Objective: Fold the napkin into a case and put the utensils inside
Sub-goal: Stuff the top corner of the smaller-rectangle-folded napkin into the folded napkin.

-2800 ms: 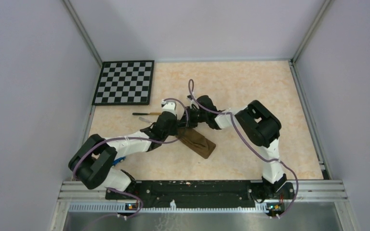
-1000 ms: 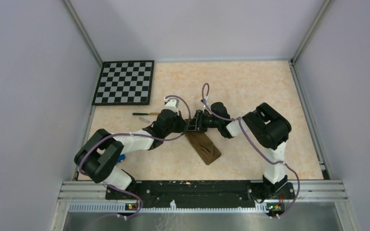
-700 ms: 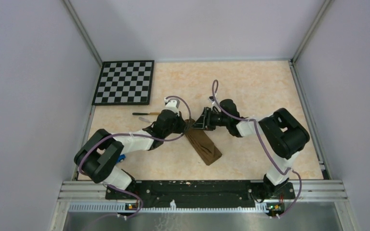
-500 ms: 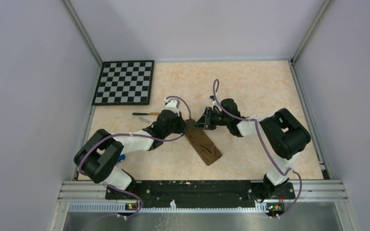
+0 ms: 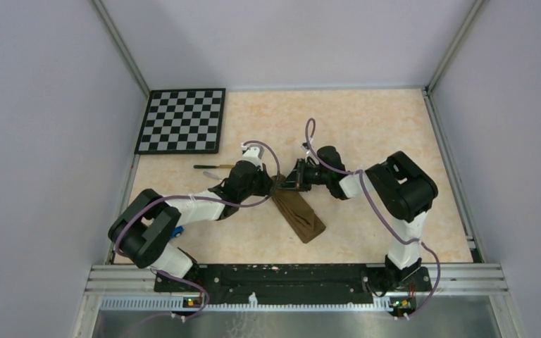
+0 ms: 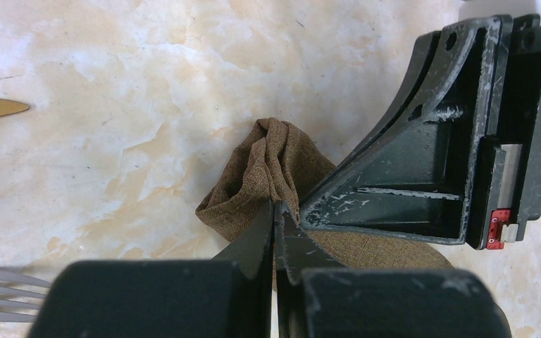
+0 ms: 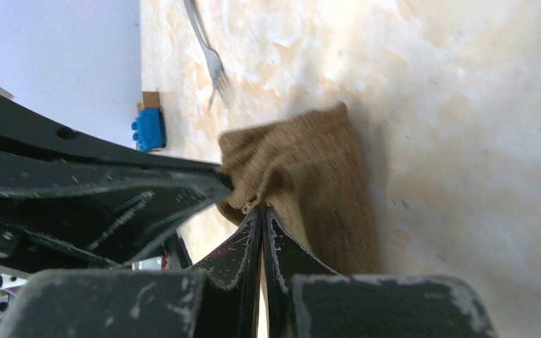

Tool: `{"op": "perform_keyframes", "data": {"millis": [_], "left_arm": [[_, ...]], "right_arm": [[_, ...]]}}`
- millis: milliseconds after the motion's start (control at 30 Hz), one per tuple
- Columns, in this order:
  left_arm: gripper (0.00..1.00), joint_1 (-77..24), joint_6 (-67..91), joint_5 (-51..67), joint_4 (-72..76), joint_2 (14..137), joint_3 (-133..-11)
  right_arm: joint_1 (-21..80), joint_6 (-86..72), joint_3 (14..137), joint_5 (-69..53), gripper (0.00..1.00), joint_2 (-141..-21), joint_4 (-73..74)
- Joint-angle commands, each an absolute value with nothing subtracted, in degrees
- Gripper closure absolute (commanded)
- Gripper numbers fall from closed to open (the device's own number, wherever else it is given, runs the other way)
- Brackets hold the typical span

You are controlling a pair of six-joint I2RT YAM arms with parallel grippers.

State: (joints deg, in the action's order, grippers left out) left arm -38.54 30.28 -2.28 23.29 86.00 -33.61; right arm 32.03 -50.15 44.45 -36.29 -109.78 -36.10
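The worktop (image 5: 373, 134) is a pale cream slab with peach marbling, matte and bare over its far and right parts. Plain lilac-grey walls (image 5: 42, 141) box it in on three sides, with aluminium posts (image 5: 120, 49) rising at the far corners and a slotted metal rail (image 5: 296, 278) along the near edge, where the arm bases are bolted. A black-and-white checkerboard (image 5: 182, 120) lies flat in the far left corner. Near the middle lies the case (image 5: 303, 218), a slim brown cloth strip slanting from between the two wrists toward the near right, its far end bunched into folds. The left tool (image 6: 276, 205) is pressed narrow, fingertips together on that bunched cloth. The right tool (image 7: 261, 210) meets it from the other side, likewise clamped tight on a fold of the same end. The knife (image 5: 215, 167) lies on bare stone left of the left wrist, just near of the checkerboard and well apart from the case. The fork (image 7: 208, 49) lies close by, tines toward the cloth but not touching it. A small blue toy car (image 7: 148, 129) sits beside the left arm, toward the near left.
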Motion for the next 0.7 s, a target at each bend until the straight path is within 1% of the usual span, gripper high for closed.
{"op": "perform_keyframes", "data": {"millis": [0, 133, 233, 300, 400, 600, 667], "left_arm": [[1.0, -38.59, 29.88, -0.7, 25.66, 84.78, -34.48], [1.0, -38.62, 30.12, -0.28, 25.58, 85.26, -34.99], [1.0, -38.68, 30.72, -0.34, 26.19, 85.92, -35.19], [1.0, -38.65, 31.22, -0.31, 26.09, 86.21, -35.45], [1.0, -38.61, 31.69, -2.1, 24.47, 85.47, -35.49], [1.0, -38.58, 29.44, -5.97, 20.72, 83.8, -35.73], [1.0, -38.52, 29.11, -6.37, 20.5, 83.03, -35.35]], "right_arm": [[33.65, -50.91, 48.52, -35.89, 0.98, -111.37, -40.49], [35.37, -53.45, 50.94, -33.49, 0.98, -114.84, -42.43], [37.64, -54.06, 54.35, -30.67, 0.97, -119.82, -41.24], [38.04, -56.97, 51.96, -29.47, 0.94, -121.09, -46.26], [37.21, -55.31, 49.53, -27.82, 0.88, -118.82, -45.1], [32.97, -55.26, 44.8, -33.45, 0.78, -114.52, -46.96], [32.36, -55.3, 43.76, -34.16, 0.77, -113.43, -47.38]]}}
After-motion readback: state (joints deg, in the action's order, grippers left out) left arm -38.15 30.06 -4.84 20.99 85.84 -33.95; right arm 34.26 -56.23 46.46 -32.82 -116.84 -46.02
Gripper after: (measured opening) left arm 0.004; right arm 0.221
